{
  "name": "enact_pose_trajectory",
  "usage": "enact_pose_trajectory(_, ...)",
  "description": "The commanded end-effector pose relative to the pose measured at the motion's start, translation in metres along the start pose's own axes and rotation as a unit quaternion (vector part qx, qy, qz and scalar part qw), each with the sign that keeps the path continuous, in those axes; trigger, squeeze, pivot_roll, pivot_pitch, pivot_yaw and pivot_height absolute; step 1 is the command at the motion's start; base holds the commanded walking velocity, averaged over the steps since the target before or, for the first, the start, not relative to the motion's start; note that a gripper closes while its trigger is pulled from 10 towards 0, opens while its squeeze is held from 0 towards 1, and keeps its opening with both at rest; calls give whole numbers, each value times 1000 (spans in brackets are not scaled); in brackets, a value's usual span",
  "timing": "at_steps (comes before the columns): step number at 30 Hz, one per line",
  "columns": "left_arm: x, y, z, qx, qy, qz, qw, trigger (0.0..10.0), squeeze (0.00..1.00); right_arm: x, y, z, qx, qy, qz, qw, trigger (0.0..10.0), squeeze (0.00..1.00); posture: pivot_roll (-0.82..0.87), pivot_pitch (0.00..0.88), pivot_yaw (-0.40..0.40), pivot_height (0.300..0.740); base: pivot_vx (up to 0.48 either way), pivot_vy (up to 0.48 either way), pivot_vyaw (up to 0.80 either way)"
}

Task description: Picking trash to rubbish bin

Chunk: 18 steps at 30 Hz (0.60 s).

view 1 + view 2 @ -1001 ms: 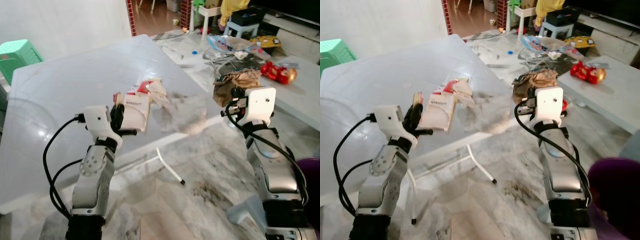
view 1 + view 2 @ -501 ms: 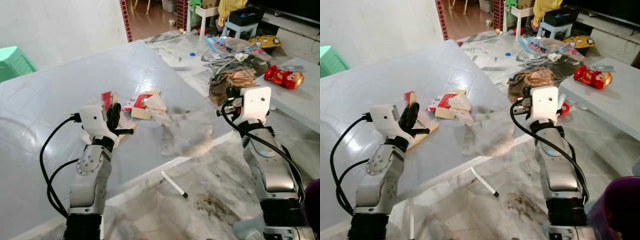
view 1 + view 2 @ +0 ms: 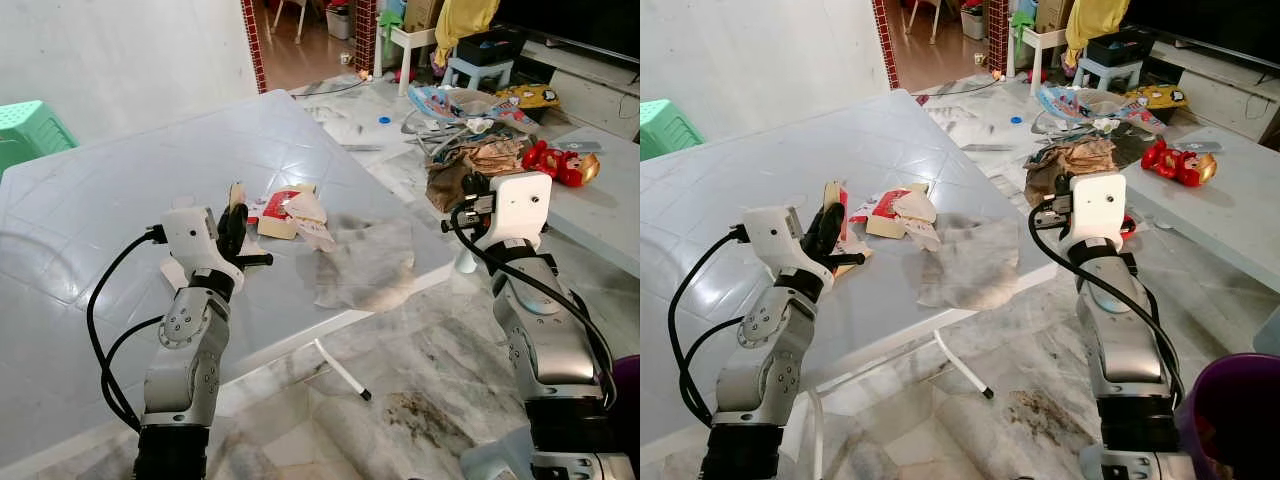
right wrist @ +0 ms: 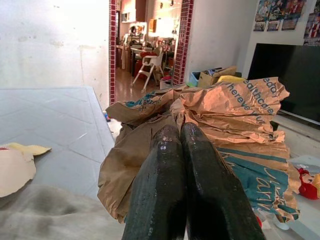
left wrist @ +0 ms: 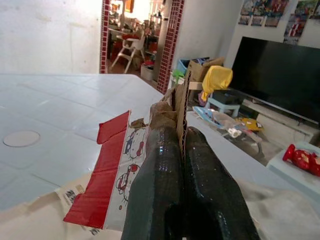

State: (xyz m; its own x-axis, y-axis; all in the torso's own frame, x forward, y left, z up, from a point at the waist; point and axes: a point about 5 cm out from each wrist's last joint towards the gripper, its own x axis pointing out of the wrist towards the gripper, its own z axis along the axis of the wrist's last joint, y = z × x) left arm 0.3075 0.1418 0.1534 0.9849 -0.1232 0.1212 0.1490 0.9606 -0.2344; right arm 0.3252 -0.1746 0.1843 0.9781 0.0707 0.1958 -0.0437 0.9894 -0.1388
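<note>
Two pieces of trash held, none yet binned

Both grippers are closed on trash: a thin cardboard scrap (image 5: 181, 107) is pinched flat by the left gripper (image 3: 238, 222) above the table (image 3: 110, 200), and a crumpled brown paper bag (image 4: 225, 125) is clamped by the right gripper (image 3: 1060, 195) just off the table's right edge. Nearest, at the lower right, the purple bin (image 3: 1230, 410) stands on the marble floor (image 3: 400, 380); nothing is seen to have been dropped into it, so carrying and release are judged to be left. On the white table a red-and-white wrapper (image 3: 285, 205) and a grey cloth (image 3: 365, 265) draped over the edge remain to be collected. Farther off, more litter (image 3: 470, 100) is scattered on the floor, red toys (image 3: 560, 165) lie on a low white table, and a doorway with red brick edging (image 3: 255, 40) is seen beyond.
</note>
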Motion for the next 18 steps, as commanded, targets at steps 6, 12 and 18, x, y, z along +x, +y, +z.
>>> enact_pose_trajectory(6,0,-1,3,-2,-2,-4,1000,0,0,0,2,1,3,-1,0,1000,10000,0,-39,57,77,740,0,178,0)
enact_pose_trajectory(12,0,-2,3,0,-3,-6,1000,0,0,0,1,0,6,4,-2,1000,10000,0,-39,57,77,740,0,0,-735)
enact_pose_trajectory(18,0,-3,3,-1,-4,-7,1000,0,0,0,1,0,7,4,-2,1000,10000,0,-39,57,77,740,0,0,-800)
